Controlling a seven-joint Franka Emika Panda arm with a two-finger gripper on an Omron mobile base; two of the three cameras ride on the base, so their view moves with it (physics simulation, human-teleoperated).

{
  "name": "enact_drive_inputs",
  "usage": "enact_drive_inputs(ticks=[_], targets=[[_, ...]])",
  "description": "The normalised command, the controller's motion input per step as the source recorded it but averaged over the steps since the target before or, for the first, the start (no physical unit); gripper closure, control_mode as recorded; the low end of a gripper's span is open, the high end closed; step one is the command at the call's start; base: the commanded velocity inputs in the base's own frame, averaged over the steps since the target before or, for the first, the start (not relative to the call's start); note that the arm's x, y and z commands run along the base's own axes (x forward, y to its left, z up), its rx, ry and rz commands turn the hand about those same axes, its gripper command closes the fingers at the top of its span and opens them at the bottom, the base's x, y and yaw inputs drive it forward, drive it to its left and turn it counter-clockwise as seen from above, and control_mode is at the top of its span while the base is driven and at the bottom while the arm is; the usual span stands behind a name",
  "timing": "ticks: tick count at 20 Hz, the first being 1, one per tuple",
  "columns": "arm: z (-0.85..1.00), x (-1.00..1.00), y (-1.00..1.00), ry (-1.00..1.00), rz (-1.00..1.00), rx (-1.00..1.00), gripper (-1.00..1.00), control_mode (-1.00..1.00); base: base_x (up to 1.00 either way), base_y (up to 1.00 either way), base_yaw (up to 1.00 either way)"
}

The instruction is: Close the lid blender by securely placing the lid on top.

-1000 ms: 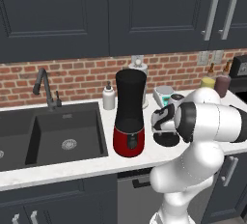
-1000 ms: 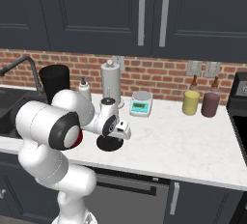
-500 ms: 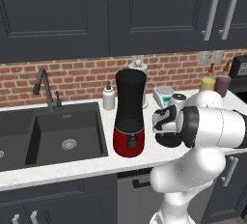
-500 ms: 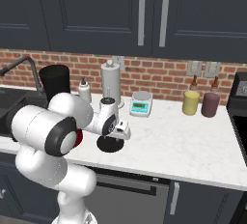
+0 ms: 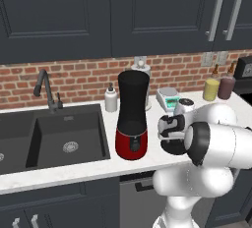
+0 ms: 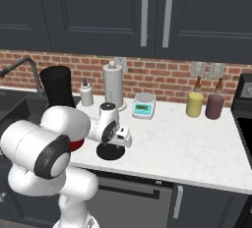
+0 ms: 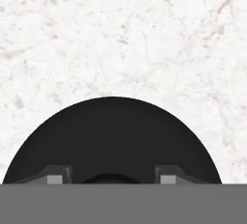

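The black lid (image 7: 111, 136) is held in my gripper over the white marble counter (image 7: 120, 35), right of the blender (image 5: 132, 119). The blender has an uncovered tall black jar on a red base. In the right base view the jar (image 6: 59, 87) rises behind my arm, and the lid (image 6: 110, 152) sits just under my hand. My gripper (image 7: 112, 175) points straight down at the lid and is closed on its knob. Its fingertips (image 7: 58, 175) stand on either side of the central knob, with no gap left. In the left base view the gripper (image 5: 169, 136) holds the lid (image 5: 170, 148).
A white soap bottle (image 5: 111, 99), a paper towel roll (image 6: 112, 84) and a small scale (image 6: 143, 106) stand at the back by the brick wall. A yellow jar (image 6: 195, 104) and a dark jar (image 6: 214, 105) are far right. The sink (image 5: 54, 136) lies left of the blender.
My hand has moved slightly with the lid, and the elbow has shifted a little. The blender has not moved.
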Motion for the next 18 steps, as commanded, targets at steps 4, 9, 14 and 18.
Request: enact_drive_inputs(ticks=[4, 9, 14, 18], targets=[[0.57, -0.09, 0.0, 0.0, 0.0, 0.0, 1.0, -1.0, 0.0, 0.0, 0.0], [0.9, -0.06, 0.0, 0.0, 0.0, 0.0, 1.0, -1.0, 0.0, 0.0, 0.0], [0.91, -0.02, 0.0, 0.0, 0.0, 0.0, 1.0, -1.0, 0.0, 0.0, 0.0], [0.86, -0.07, 0.0, 0.0, 0.0, 0.0, 1.0, -1.0, 0.0, 0.0, 0.0]])
